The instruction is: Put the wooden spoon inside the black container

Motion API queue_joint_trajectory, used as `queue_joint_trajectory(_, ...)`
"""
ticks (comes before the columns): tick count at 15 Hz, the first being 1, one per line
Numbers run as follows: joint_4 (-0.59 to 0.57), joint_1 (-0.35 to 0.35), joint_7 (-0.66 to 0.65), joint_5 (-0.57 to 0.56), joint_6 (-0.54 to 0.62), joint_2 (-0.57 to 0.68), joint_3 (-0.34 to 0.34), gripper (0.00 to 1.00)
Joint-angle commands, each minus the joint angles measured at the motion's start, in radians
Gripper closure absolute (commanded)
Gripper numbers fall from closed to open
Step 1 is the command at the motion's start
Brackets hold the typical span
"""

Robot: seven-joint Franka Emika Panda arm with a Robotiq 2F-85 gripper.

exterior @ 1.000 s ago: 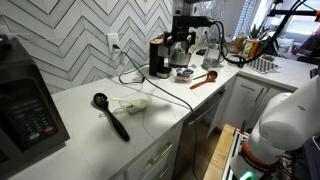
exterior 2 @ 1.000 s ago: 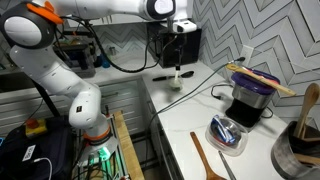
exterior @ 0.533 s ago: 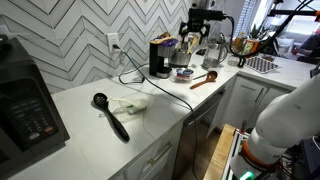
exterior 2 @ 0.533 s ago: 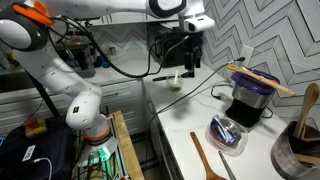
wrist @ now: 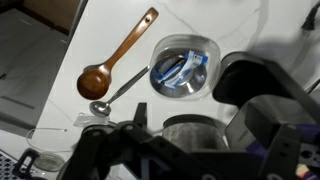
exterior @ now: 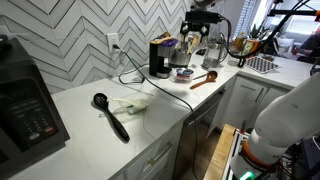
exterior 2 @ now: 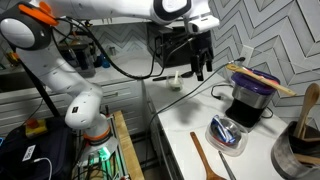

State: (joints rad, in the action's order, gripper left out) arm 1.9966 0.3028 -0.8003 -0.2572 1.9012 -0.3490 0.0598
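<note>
The wooden spoon lies flat on the white counter, reddish-brown, next to a metal spoon. It shows in both exterior views. The black container stands upright by the wall, with purple and wooden things on top. It fills the right of the wrist view. My gripper hangs open and empty in the air above the counter, near the container and well above the spoon. Its dark fingers are blurred at the bottom of the wrist view.
A silver-grey bowl with blue packets sits beside the spoons. A grey round vessel is below the gripper. A black ladle and a big black appliance stand further along. A cable crosses the counter.
My gripper has moved along the counter toward the black container and the bowl, staying open and empty. The spoon and container have not moved.
</note>
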Motion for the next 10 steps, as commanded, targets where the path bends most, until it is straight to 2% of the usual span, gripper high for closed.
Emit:
queue_joint_trajectory(1, -0.005, 0.058, -0.113, -0.104, 0.045, 0.053, 0.047, 0.00)
queue_joint_trajectory(6, 0.058, 0.124, -0.293, -0.243, 0.032, 0.039, 0.115, 0.00)
queue_joint_trajectory(10, 0.169, 0.167, -0.473, -0.328, -0.004, -0.013, 0.143, 0.00)
